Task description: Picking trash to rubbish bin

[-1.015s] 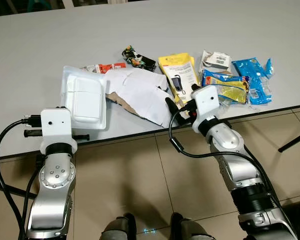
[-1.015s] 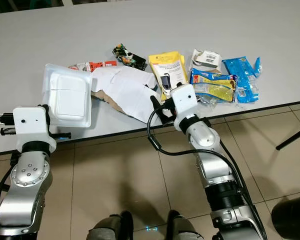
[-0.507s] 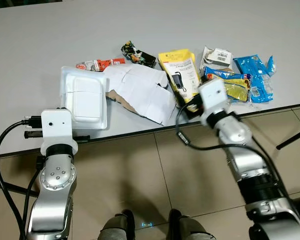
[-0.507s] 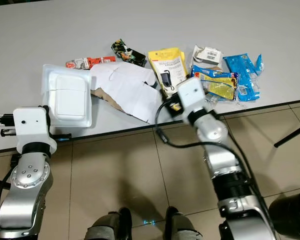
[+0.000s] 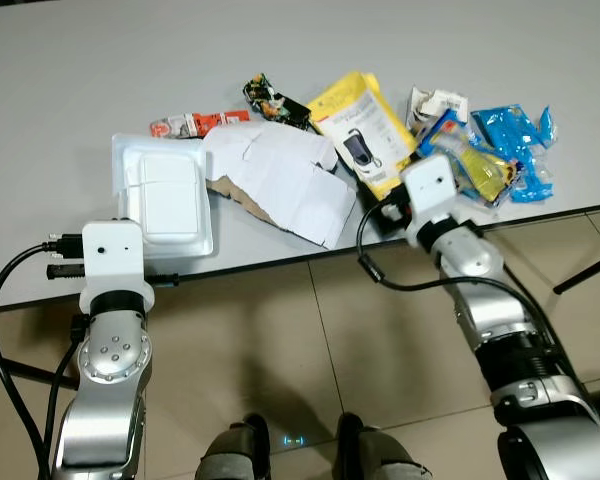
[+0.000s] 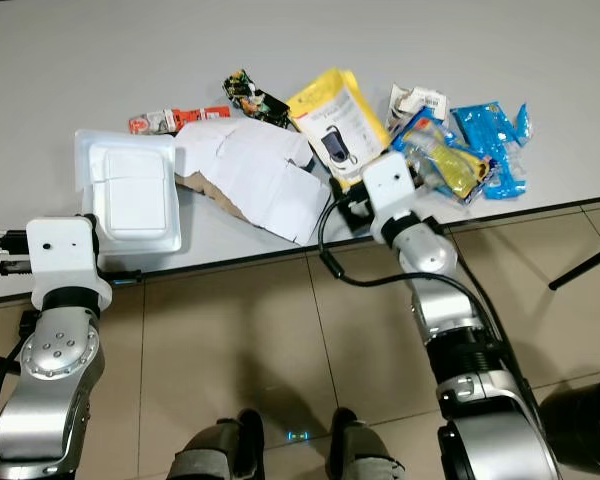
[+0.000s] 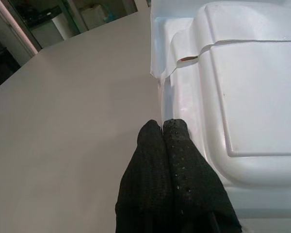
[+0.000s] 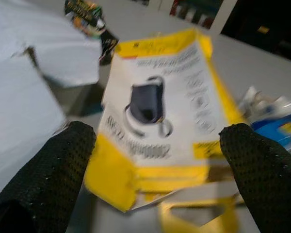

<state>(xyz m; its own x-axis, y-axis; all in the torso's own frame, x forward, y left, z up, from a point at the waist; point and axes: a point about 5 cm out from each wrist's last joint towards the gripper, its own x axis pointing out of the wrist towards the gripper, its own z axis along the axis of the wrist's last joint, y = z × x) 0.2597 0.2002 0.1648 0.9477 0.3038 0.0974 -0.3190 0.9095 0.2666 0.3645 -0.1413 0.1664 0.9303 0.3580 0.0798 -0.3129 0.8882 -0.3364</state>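
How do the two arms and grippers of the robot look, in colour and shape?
Both arms are silver metal with rounded joints. Each wrist carries a white boxy housing, and black cables loop beside it. The left gripper and the right gripper each have two long black fingers with a fine dotted, textured surface.

Yellow package [image 8: 160, 126] motion-blurred with print unreadable at centre of the right wrist view, white foam container [image 7: 242, 92] cut off at right edge of the left wrist view, brown cardboard [image 5: 242, 195] mostly hidden under white paper [image 5: 285, 180].
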